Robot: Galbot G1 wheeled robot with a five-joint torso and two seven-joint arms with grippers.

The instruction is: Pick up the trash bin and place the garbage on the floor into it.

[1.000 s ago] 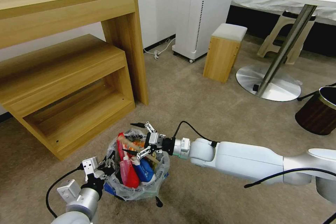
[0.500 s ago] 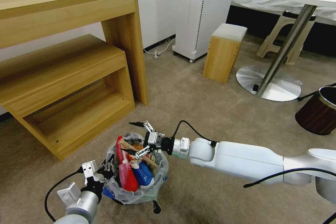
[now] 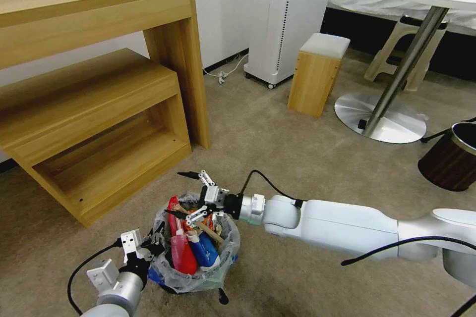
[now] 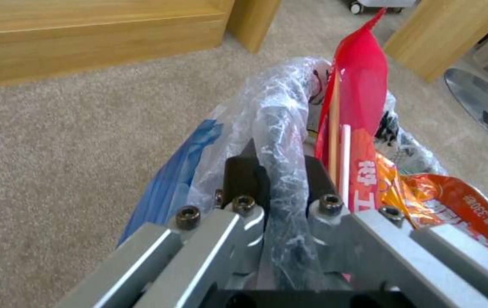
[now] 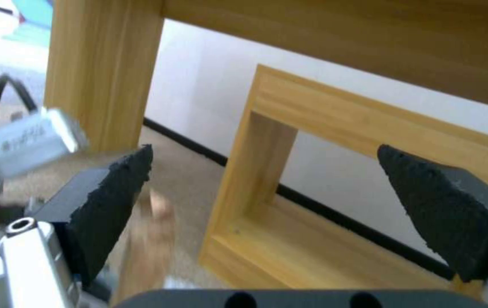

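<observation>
The trash bin, small and dark blue with a clear bag lining, sits low at the front above the beige floor. It is packed with garbage: a red packet, a blue-white carton, a wooden stick and orange wrappers. My left gripper is shut on the bag-covered rim; in the left wrist view both fingers pinch it. My right gripper hovers open over the bin's far side, with nothing between its fingertips. Whether the bin touches the carpet I cannot tell.
A wooden desk with a lower shelf unit stands close on the left. Farther back are a white appliance, a wooden stool and a round table's metal base. A brown bin stands at the right edge.
My right gripper has shifted a little to the left over the bin and stays open. The left gripper and the bin have drifted slightly nearer to me.
</observation>
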